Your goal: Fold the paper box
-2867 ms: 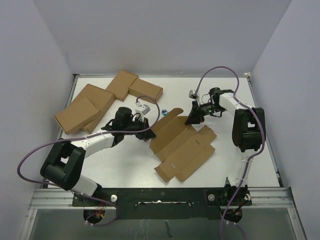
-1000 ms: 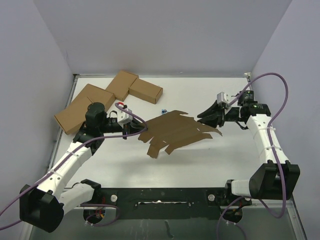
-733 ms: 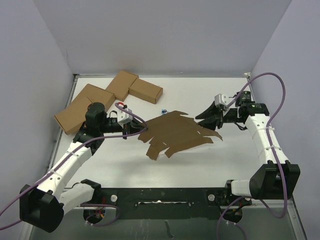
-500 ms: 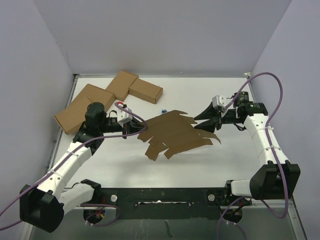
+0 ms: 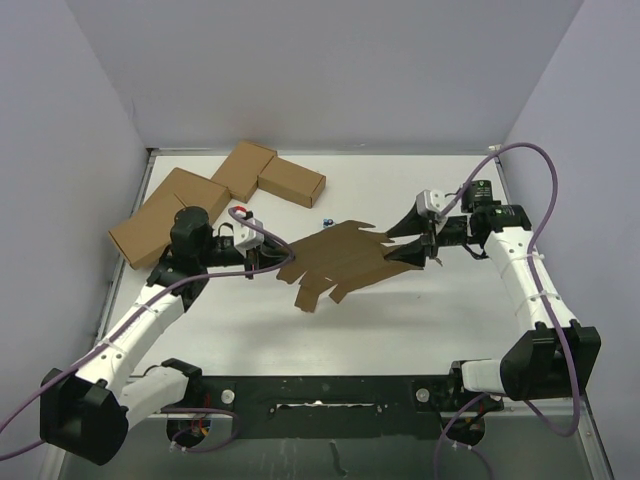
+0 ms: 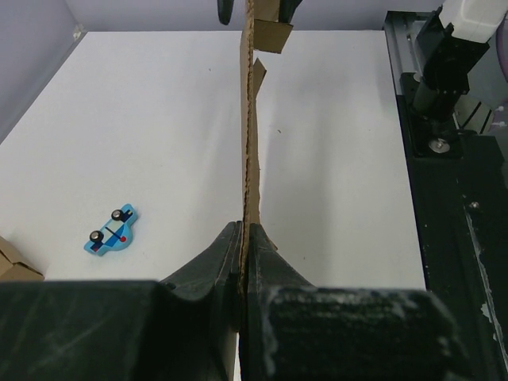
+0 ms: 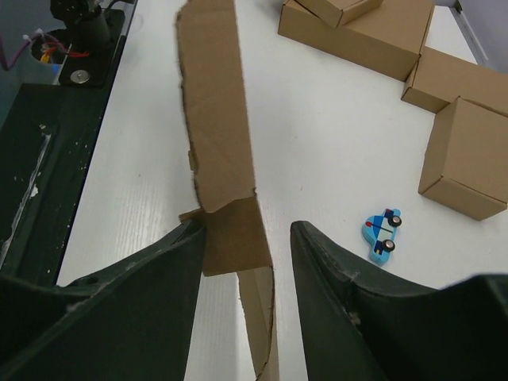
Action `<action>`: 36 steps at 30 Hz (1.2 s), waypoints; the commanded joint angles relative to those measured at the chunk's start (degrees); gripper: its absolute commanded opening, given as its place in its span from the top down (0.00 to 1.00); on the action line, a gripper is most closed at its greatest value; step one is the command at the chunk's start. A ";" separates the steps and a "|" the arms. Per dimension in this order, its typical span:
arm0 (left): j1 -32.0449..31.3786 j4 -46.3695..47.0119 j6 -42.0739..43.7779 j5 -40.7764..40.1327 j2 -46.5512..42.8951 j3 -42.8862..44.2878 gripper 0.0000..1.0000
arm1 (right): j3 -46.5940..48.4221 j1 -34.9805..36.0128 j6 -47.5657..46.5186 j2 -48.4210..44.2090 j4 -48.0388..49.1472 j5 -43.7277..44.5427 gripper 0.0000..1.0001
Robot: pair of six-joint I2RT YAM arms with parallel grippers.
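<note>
From above, the paper box (image 5: 345,260), an unfolded sheet, spans over the table (image 5: 400,330) between the 2 claws. Left wrist: the left claw (image 6: 242,238) is clamped tight on the sheet's near edge. Right wrist: the right claw (image 7: 246,232) stands parted, and the sheet's far edge sits in the gap between its fingers.

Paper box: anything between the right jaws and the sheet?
Nothing visible. A flap of the paper box sits between the open right jaws. The toy car and cartons lie off to the side on the table. The left jaws clamp its opposite edge.
</note>
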 commanded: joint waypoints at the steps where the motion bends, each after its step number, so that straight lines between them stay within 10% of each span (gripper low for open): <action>1: 0.36 5.50 -0.49 4.80 -0.91 -0.65 1.00 | -0.25 0.40 5.79 -0.18 6.71 0.77 0.52; 15: 0.44 11.74 -4.59 8.12 -0.88 -2.32 1.00 | -2.02 3.63 2.53 1.72 6.04 -0.81 0.51; 27: 0.76 14.62 -6.59 7.99 -0.94 -2.92 1.00 | -1.09 4.73 -0.95 2.43 2.65 -1.19 0.98; 36: 1.51 14.31 -8.48 6.07 -0.38 -2.39 1.00 | -0.22 4.78 3.70 2.02 4.24 0.30 0.99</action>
